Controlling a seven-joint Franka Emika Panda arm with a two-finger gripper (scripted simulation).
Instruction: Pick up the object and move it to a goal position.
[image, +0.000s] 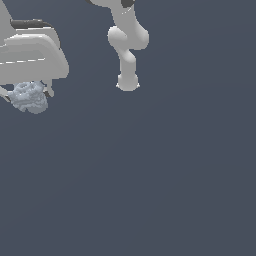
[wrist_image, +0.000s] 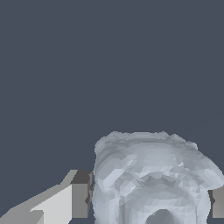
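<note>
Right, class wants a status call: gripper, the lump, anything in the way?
Gripper fingers flank the pale grey-blue lump, touching or nearly; firm grip unconfirmed. Lump sits at the exterior view's left edge. Nothing visible blocking; no goal marker in view.

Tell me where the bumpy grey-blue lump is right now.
The lump sits at the exterior view's upper left, directly under the white end effector, between its fingers.

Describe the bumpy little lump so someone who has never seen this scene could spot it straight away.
Find the big white gripper at the exterior view's upper left. Just beneath it, between its fingers, sits the object. It is the only pale grey-blue, knobbly, roughly cube-like thing against the smooth white arm and plain dark floor.
</note>
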